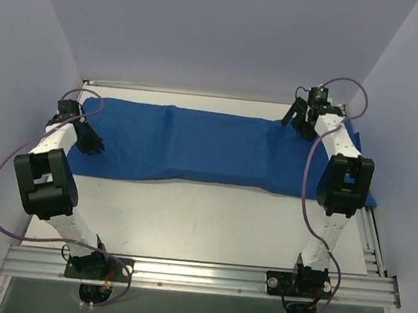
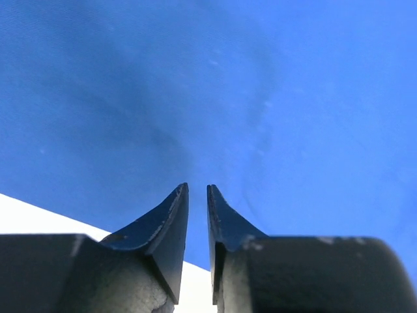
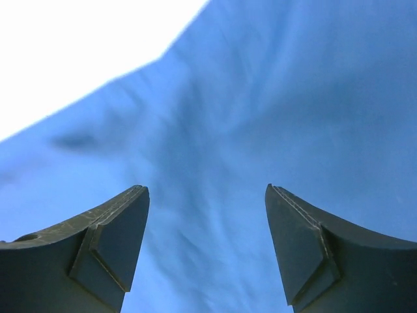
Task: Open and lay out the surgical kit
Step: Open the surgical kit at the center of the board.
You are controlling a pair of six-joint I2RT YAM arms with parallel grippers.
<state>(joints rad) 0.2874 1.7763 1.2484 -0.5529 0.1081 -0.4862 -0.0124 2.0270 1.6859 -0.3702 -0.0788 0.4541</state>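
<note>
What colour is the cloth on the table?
The cloth is plain royal blue; the top view shows it best.

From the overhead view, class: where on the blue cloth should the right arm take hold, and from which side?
Pinch the blue cloth at its far edge near the right end, coming from above: it lies flat, so only a free edge can be nipped, and the right gripper hangs there with fingers open.

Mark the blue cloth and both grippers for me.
blue cloth [image 1: 210, 145], top view, middle of its surface.
left gripper [image 2: 197, 190], left wrist view, between its fingertips.
right gripper [image 3: 207, 190], right wrist view, between its fingertips.
</note>
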